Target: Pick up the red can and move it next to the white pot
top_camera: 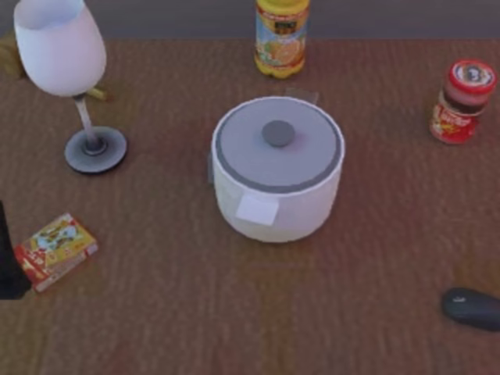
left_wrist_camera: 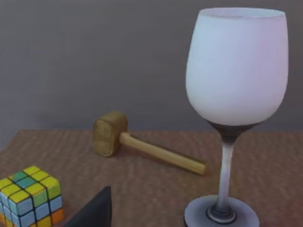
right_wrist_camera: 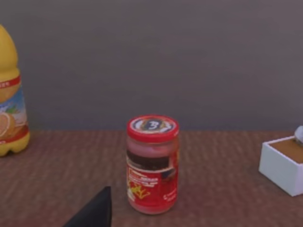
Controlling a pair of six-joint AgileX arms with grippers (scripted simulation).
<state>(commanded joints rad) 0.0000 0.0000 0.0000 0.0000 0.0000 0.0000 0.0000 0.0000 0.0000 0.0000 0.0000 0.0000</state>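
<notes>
Brown woven-look table (top_camera: 375, 258) fills the top view, with a flat grey wall behind its far edge, plain and unbroken in both wrist views. Dead centre sits the white pot (top_camera: 277, 168), grey lid on, dark knob in the middle, square white tab on its near side. The red can (top_camera: 462, 101) stands upright well off to the pot's right, near the table's right edge at the far side, nothing touching it. In the right wrist view the can is square ahead, and a white box (right_wrist_camera: 283, 164) with a brown inside pokes in at the frame edge. Behind the pot, at the far edge, the orange-yellow juice bottle (top_camera: 282, 35) stands upright. Far left, a white wine glass (top_camera: 62, 51) on its dark round foot, a wooden mallet (left_wrist_camera: 142, 142) lying on its side beyond it. Near left, a colourful little carton (top_camera: 55, 250) lies flat; a puzzle cube (left_wrist_camera: 29, 196) shows in the left wrist view. The left gripper (top_camera: 9, 262) is only a dark sliver at the left edge, the right gripper (top_camera: 472, 307) out of the top view; the dark shape at the near right edge is a loose rounded object, well short of the can. I cannot tell how wide either one is spread; neither is touching anything.
</notes>
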